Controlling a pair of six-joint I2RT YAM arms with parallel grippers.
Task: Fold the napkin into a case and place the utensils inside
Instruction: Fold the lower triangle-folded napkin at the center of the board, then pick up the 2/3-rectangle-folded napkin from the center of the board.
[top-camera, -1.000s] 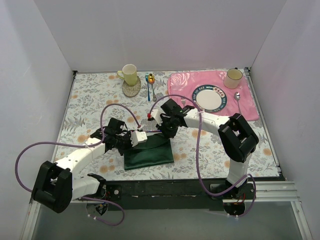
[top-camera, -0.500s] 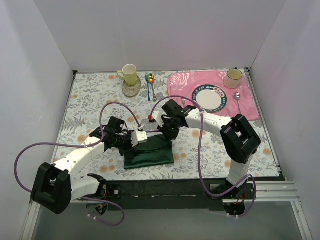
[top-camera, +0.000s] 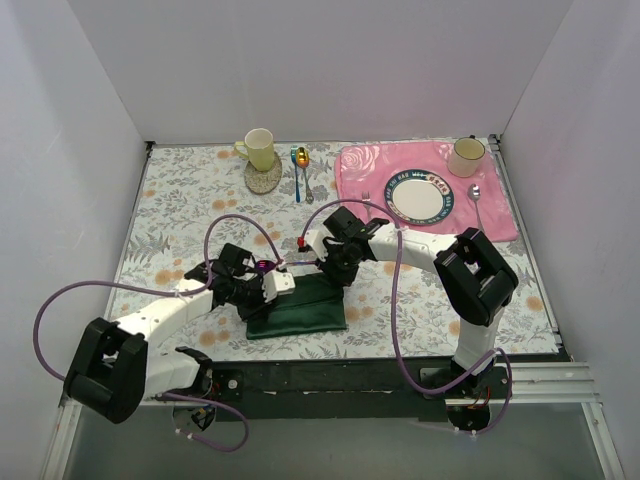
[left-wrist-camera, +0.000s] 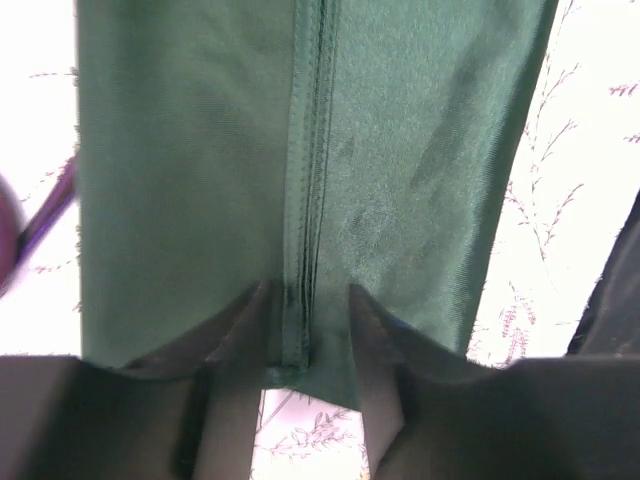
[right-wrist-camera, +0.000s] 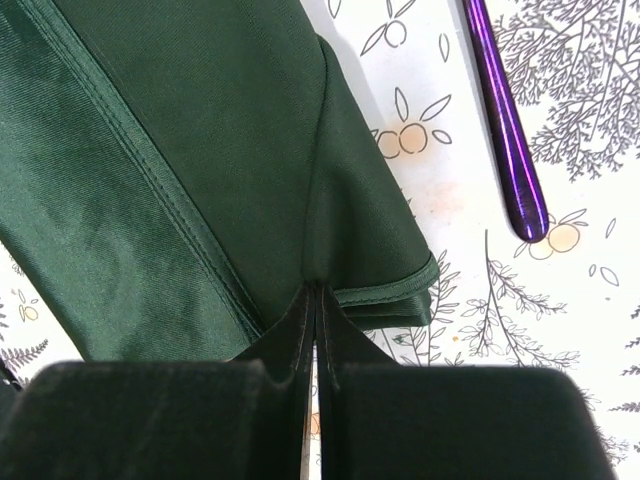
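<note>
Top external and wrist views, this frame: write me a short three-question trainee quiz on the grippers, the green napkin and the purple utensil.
1. True or false: the right gripper is shut on the napkin.
2. In the right wrist view, where does the purple utensil handle lie? A) tucked inside the napkin B) on the floral table beside the napkin C) between the right gripper's fingers
3. Fill in: the left gripper has its jaws ___, one on each side of the napkin's stitched hem.
Key: 1 true; 2 B; 3 open.
</note>
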